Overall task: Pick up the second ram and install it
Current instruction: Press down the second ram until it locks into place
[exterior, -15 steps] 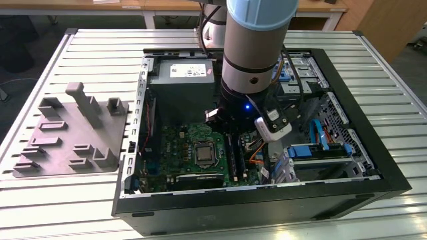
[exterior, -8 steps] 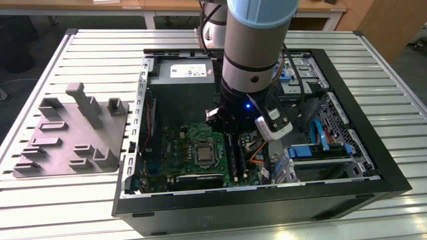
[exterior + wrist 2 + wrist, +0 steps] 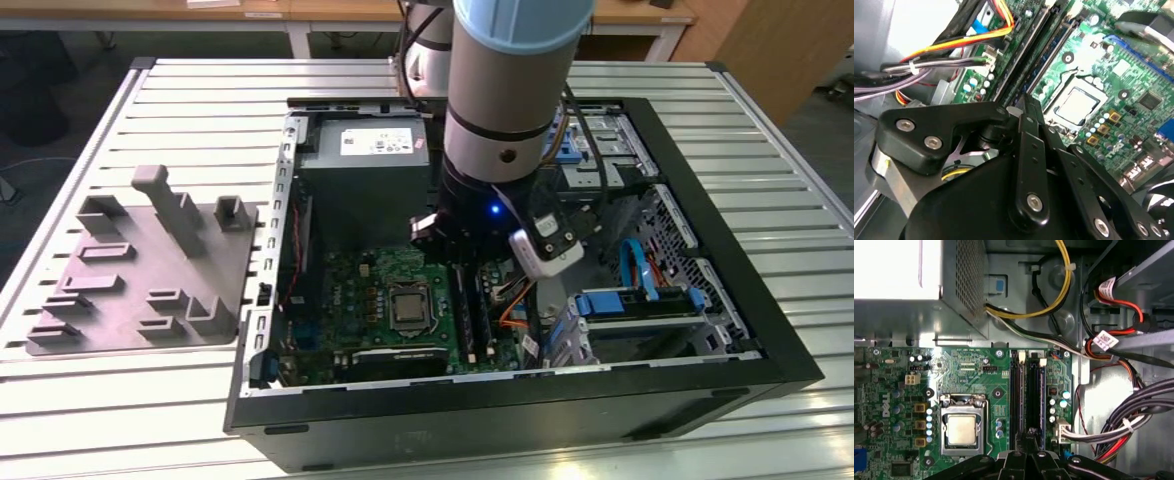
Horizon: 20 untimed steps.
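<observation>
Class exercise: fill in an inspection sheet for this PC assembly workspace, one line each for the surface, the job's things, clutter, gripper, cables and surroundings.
Surface: slatted metal table, carrying the open computer case.
Job's things: green motherboard with bare processor; RAM slots beside it, both appear filled.
Clutter: grey parts fixture at the exterior view's left, its holders look empty.
Gripper: gripper low over the RAM slots; fingers fully closed.
Cables: yellow, orange, black and grey bundles beside the board.
Surroundings: wooden benches behind the table.

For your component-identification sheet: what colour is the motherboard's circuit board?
Green, seen best in the first wrist view: motherboard.
</observation>
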{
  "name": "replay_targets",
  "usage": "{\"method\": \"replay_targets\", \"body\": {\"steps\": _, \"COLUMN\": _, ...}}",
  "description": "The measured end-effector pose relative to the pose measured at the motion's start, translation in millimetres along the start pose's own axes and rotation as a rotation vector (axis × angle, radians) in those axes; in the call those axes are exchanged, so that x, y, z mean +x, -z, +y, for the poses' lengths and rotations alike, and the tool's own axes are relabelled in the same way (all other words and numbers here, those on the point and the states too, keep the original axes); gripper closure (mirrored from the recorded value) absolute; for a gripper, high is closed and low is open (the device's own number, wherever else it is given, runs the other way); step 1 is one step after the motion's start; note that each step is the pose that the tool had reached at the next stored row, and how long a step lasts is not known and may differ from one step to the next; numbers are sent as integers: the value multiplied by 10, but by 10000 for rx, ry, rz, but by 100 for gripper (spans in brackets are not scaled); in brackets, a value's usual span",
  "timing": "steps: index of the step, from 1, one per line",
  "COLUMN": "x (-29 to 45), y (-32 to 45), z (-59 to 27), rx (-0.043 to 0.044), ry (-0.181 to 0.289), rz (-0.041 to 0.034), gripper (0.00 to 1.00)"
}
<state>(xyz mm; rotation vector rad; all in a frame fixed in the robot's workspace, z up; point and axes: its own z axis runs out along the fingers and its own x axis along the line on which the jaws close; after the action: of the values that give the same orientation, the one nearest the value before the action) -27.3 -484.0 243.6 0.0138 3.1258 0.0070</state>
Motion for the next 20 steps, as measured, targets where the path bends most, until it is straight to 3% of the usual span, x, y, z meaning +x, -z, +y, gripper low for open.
{"method": "replay_targets", "body": {"steps": 6, "x": 1, "y": -6, "z": 67, "rx": -15, "ry": 0, "rz": 1, "gripper": 90}}
{"method": "replay_targets", "body": {"steps": 12, "x": 1, "y": -13, "z": 133, "rx": -167, "ry": -2, "rz": -8, "gripper": 90}}
{"method": "replay_targets", "body": {"steps": 20, "x": 5, "y": -75, "z": 296, "rx": -173, "ry": -2, "rz": -7, "gripper": 90}}
